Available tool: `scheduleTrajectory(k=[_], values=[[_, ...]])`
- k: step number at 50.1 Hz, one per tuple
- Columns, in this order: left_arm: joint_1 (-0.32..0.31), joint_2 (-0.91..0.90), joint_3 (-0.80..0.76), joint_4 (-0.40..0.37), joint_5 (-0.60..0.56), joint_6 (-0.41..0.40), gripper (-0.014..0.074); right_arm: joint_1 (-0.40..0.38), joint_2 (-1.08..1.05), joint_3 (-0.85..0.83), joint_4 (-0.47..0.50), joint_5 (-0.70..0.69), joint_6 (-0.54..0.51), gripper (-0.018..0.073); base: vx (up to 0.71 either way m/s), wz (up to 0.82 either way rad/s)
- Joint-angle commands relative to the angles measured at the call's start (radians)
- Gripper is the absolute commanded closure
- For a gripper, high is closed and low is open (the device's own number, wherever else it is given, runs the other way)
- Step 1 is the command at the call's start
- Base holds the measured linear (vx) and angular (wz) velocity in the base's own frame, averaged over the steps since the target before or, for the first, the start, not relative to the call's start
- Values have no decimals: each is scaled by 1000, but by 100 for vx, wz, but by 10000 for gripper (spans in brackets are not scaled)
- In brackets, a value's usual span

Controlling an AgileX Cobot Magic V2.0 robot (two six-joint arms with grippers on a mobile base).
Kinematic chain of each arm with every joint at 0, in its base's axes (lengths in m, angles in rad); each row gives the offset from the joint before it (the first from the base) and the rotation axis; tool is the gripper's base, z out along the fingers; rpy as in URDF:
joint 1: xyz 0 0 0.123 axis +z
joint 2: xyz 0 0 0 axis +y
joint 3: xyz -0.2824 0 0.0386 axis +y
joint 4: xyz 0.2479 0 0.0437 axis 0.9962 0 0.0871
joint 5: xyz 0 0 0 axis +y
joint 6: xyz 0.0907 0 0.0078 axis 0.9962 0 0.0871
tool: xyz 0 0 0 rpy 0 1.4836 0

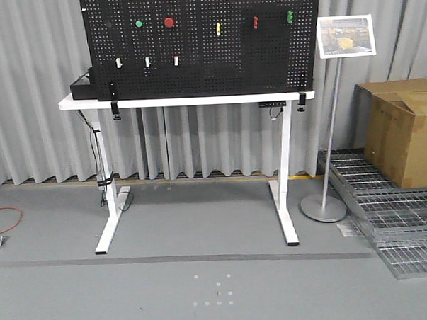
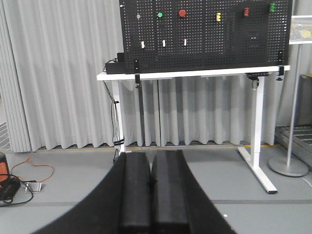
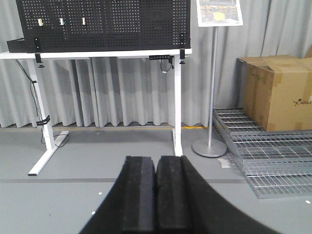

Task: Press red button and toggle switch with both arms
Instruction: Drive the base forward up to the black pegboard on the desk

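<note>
A black pegboard (image 1: 201, 40) stands on a white table (image 1: 175, 101) across the room. A round red button (image 1: 168, 22) is on it next to a green button (image 1: 139, 23). The red toggle switch (image 1: 256, 22) sits further right, between a yellow switch (image 1: 218, 29) and a green one (image 1: 289, 16). The left wrist view shows the red button (image 2: 182, 13) and the toggle switch (image 2: 246, 12) far ahead. My left gripper (image 2: 151, 158) is shut and empty, low above the floor. My right gripper (image 3: 156, 161) is shut and empty; its view shows only the board's lower part.
A sign on a pole stand (image 1: 327, 204) is right of the table. A cardboard box (image 1: 403, 127) sits on metal grates (image 1: 393, 223) at the far right. Cables and an orange cord (image 2: 29, 170) lie on the floor at the left. The table's legs (image 1: 286, 199) reach forward.
</note>
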Motion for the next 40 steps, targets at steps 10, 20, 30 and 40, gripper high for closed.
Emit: scheduleTrajectory(k=[10,20,30,40], values=[[1,6,33,-10,-71,-8,595,-6,-1,11,-5,-81,-7,559,24,0],[1,6,33,-10,-71,-8,595,-6,-1,11,-5,-81,-7,559,30,-7],[1,6,33,-10,-71,-8,595,-6,-1,11,-5,-81,-7,559,38,-5],[1,6,33,-10,-71,-8,595,-6,-1,11,-5,-81,-7,559,42,-3]])
